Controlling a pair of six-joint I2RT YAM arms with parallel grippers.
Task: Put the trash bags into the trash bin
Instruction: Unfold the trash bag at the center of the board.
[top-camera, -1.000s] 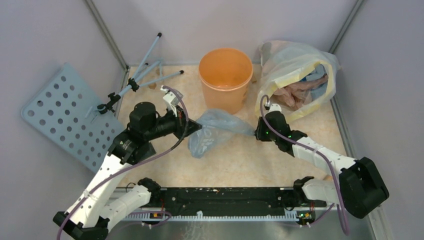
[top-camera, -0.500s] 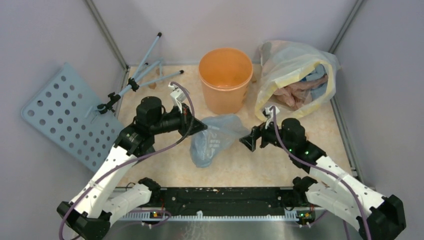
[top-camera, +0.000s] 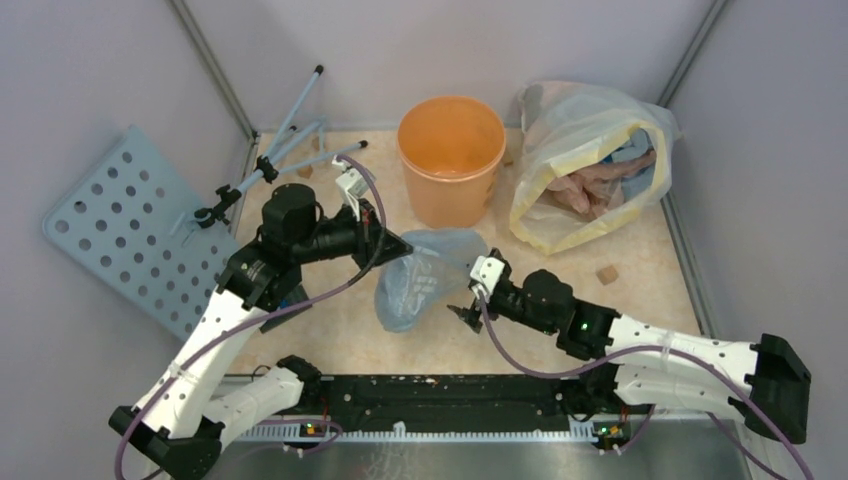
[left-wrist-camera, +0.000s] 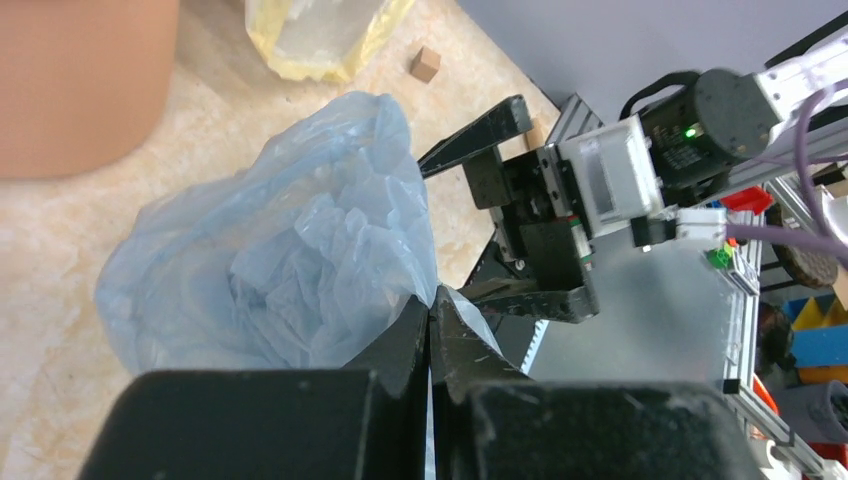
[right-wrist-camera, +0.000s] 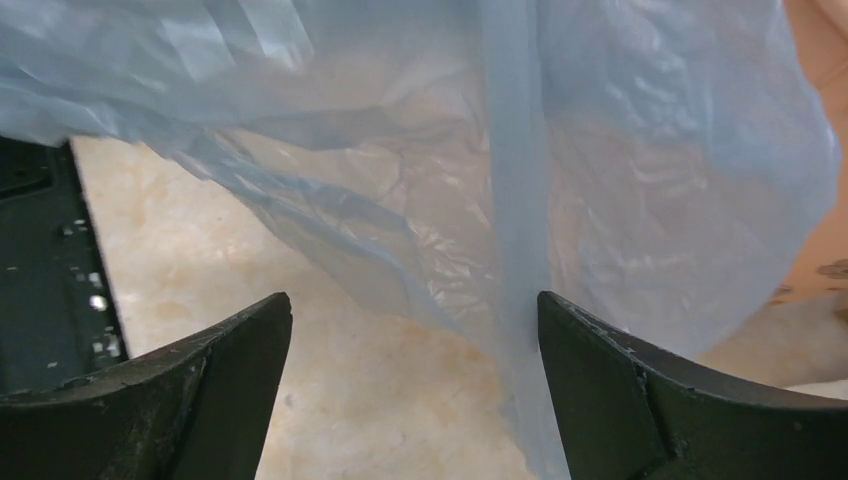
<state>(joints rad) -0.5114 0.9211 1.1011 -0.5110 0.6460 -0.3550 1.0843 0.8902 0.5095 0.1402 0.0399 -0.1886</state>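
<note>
The trash bag (top-camera: 425, 275) is a crinkled bluish plastic sheet hanging from my left gripper above the table in front of the orange trash bin (top-camera: 452, 150). My left gripper (top-camera: 400, 247) is shut on the bag's left edge; in the left wrist view the closed tips (left-wrist-camera: 432, 295) pinch a fold of the bag (left-wrist-camera: 290, 260), with the bin (left-wrist-camera: 70, 80) beyond. My right gripper (top-camera: 462, 312) stands open just near of the bag's right side. In the right wrist view the wide-apart fingers (right-wrist-camera: 413, 305) frame bare table, and the bag (right-wrist-camera: 600, 150) hangs just ahead, not between them.
A big clear yellow-edged bag (top-camera: 585, 150) full of cloth lies right of the bin. A small wooden cube (top-camera: 606, 274) sits near the right wall. A blue perforated board (top-camera: 130, 230) and a folded tripod (top-camera: 290, 150) lie at the left. The black rail (top-camera: 440, 390) runs along the near edge.
My right gripper opened, let go of the bag's right end and swung back toward the near middle. The bag's right side dropped. The left gripper kept its hold and shifted slightly.
</note>
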